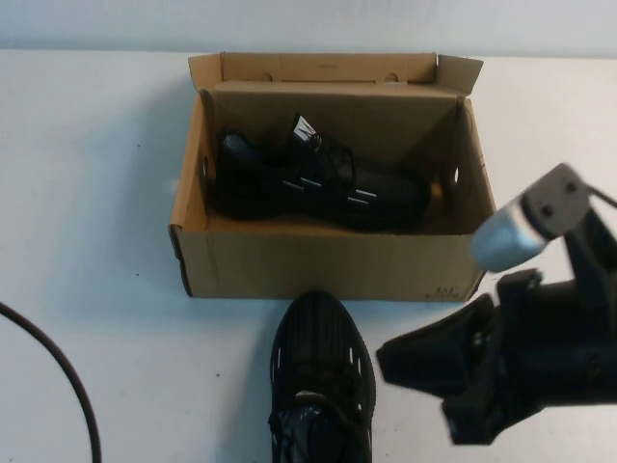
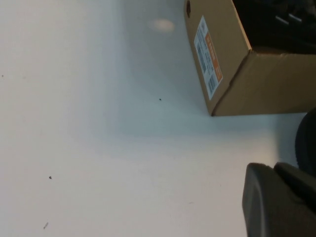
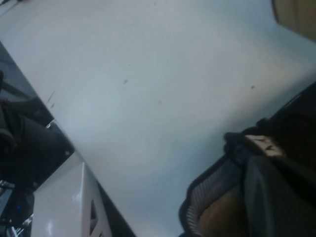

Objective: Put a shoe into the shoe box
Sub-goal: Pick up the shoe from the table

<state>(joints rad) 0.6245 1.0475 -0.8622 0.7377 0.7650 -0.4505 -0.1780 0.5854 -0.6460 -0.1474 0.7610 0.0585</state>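
Black knit fabric and a ribbed black sole make up the shoe (image 1: 321,368) standing on the white table (image 1: 96,241) just in front of the shoe box (image 1: 328,265), toe pointing at the box's near wall and close to it. Short silver-white dashes run along its sides. In the right wrist view its open collar, with mesh lining and a tan insole, shows beside the tongue tab (image 3: 264,143).

Two such shoes are in view. The second black knit sneaker (image 1: 318,183) lies on its side inside the box, lengthwise, its white-logo tongue tab uppermost and its silver dashes facing the camera.

One brown corrugated cardboard shoe box is present, its hinged flap lid standing open at the far side. Small round holes pierce its end walls, small print marks the near right corner, and the left wrist view shows a white and orange label (image 2: 207,57) on its end wall.

Two grippers are accounted for. The right gripper (image 1: 424,362) hangs just to the right of the shoe on the table, its jaws together and pointing towards the shoe, holding nothing. The left gripper (image 2: 276,200) appears only in its own wrist view, over bare table near the box's labelled end, jaws likewise closed on nothing.

One black cable (image 1: 58,376) curves across the table at the near left.
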